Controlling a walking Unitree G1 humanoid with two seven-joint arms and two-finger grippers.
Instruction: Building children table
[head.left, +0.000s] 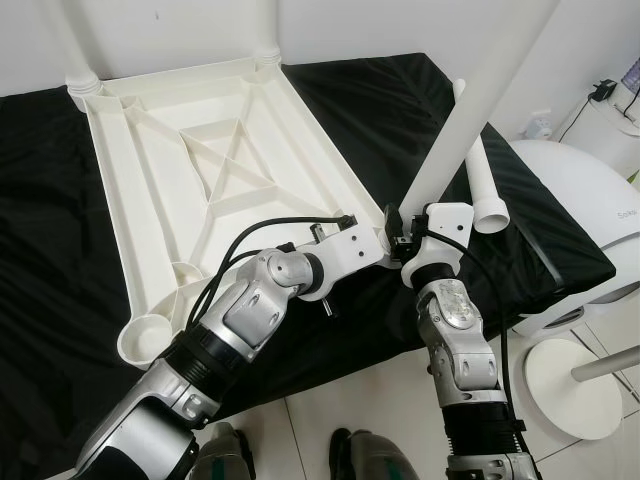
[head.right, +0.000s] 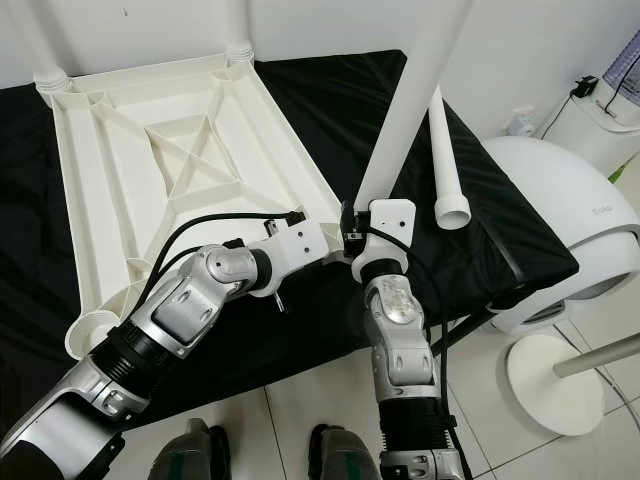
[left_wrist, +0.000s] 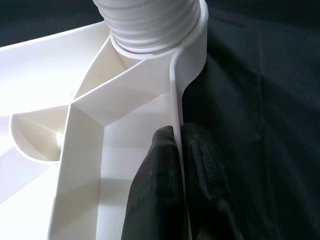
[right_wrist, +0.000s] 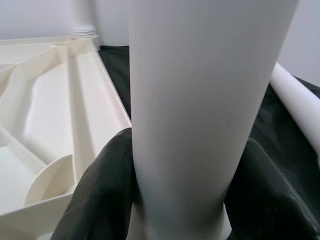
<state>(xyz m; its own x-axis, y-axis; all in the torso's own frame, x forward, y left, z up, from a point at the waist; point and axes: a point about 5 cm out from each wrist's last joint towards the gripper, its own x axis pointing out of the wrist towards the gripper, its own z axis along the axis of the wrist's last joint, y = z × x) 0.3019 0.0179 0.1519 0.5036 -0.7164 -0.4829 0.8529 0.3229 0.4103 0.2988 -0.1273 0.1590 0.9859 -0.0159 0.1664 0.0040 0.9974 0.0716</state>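
Right wrist view: my right gripper (right_wrist: 182, 200) clamps the table leg (right_wrist: 200, 100) standing in the tabletop's (head.left: 200, 170) 4 o'clock corner socket. Left gripper (left_wrist: 177, 165) pinches the rim there. I'd keep the leg vertical while threading.

Black cloth (head.left: 60, 260) covering the work surface. White tiled floor (head.left: 380, 400) below its near edge. At right, a rounded white appliance (head.left: 590, 210), type unclear, with a round white base (head.left: 570, 385) carrying a pole just in front of it. Dark charger (head.left: 603, 90) and cable on a white unit (head.left: 615, 125) behind. White wall (head.left: 180, 30) at rear.
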